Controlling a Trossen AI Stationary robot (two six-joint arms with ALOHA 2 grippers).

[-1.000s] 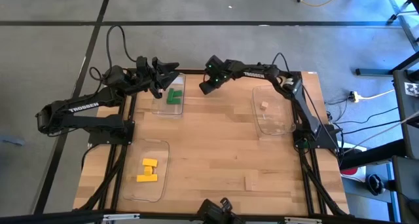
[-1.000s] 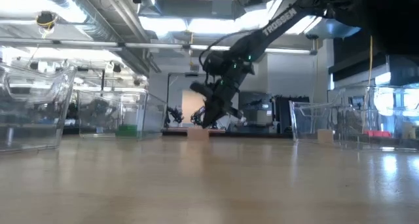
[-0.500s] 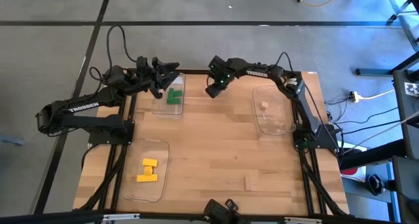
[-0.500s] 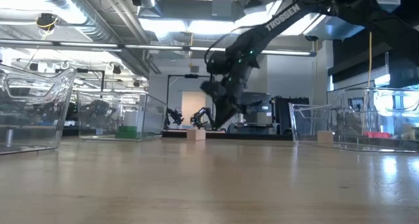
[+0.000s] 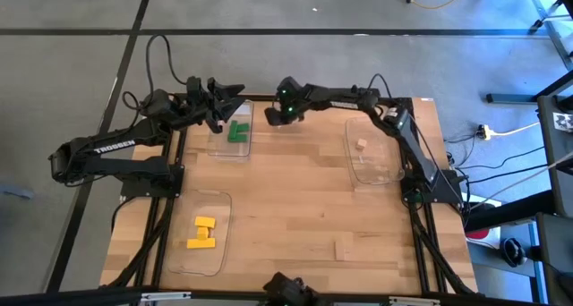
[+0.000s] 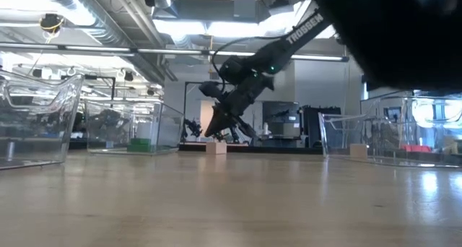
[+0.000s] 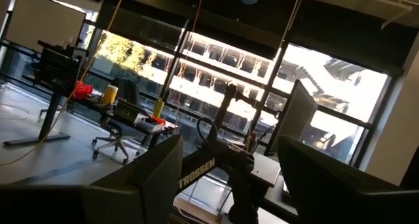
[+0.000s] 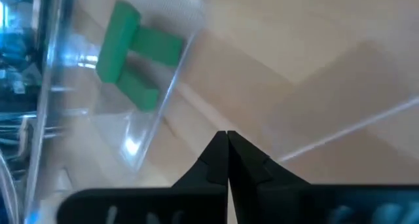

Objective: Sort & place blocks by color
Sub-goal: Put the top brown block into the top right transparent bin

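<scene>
Three green blocks (image 5: 238, 131) lie in the clear tray (image 5: 219, 145) at the far left; they also show in the right wrist view (image 8: 134, 57). Yellow blocks (image 5: 202, 233) lie in the near-left tray (image 5: 210, 261). One tan cube (image 5: 362, 144) sits in the right tray (image 5: 376, 172). Another tan cube (image 6: 215, 147) rests on the table just under my right gripper (image 6: 211, 133), which is shut, slants down beside the green tray (image 5: 273, 118) and has nothing between its fingers (image 8: 227, 142). My left gripper (image 5: 226, 100) hangs open above the green tray's far side, holding nothing (image 7: 229, 152).
Bare wooden table (image 5: 295, 199) lies between the three trays. The trays' clear walls (image 6: 43, 117) stand up from the table. Both arms reach over the far edge.
My right gripper, still shut, has swung a little toward the table's right and then back left toward the green tray, rolling at the wrist and tipping its fingers up. The blocks have stayed where they were.
</scene>
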